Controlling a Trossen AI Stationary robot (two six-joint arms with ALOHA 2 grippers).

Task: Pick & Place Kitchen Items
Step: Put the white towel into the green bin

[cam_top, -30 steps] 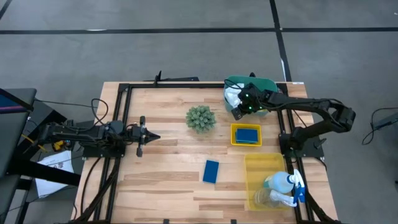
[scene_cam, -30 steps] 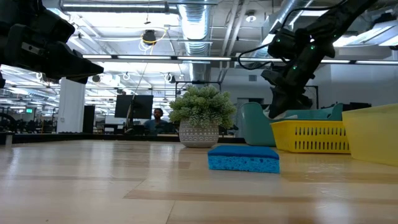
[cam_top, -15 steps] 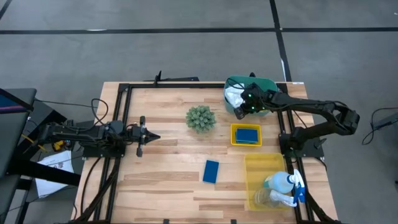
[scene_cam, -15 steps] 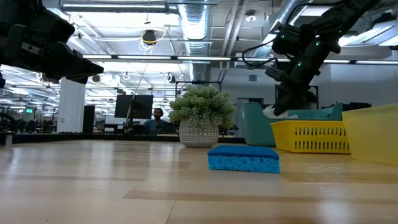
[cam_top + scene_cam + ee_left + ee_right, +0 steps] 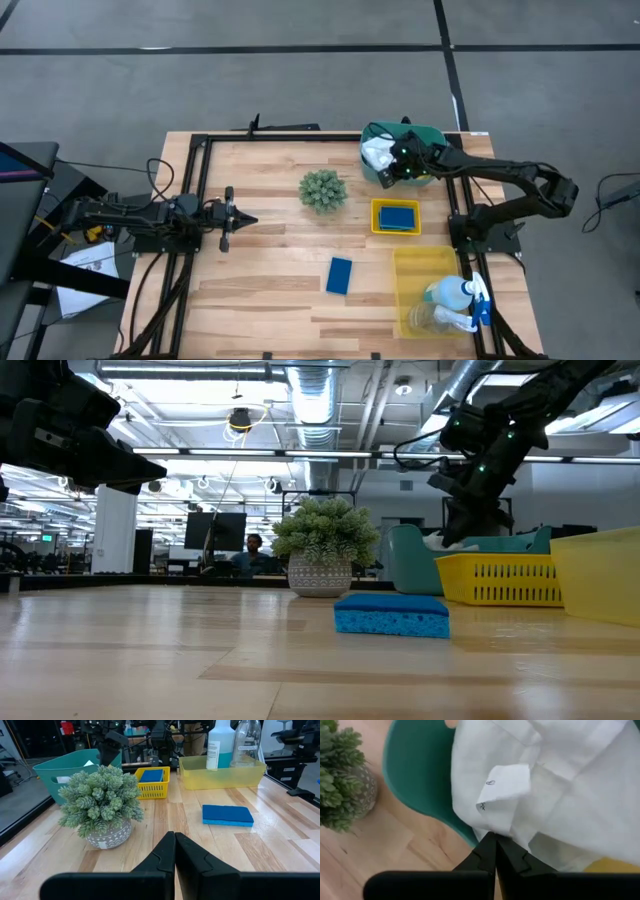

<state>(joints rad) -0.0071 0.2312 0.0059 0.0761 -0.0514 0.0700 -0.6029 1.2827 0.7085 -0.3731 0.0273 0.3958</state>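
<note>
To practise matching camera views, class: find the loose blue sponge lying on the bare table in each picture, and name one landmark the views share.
High view: blue sponge, lower centre.
Low view: centre foreground.
Left wrist view: right of centre.
Right wrist view: not in it.
Shared landmark: the potted plant, seen in every view.

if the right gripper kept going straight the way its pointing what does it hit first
Most likely the white cloth lying in the teal bin: the shut right gripper points right at its edge. Depth is hard to judge.

Cloth (image 5: 375, 154) in bin (image 5: 432, 134), sponge (image 5: 339, 275) seemingly before plant (image 5: 322, 190).
</note>
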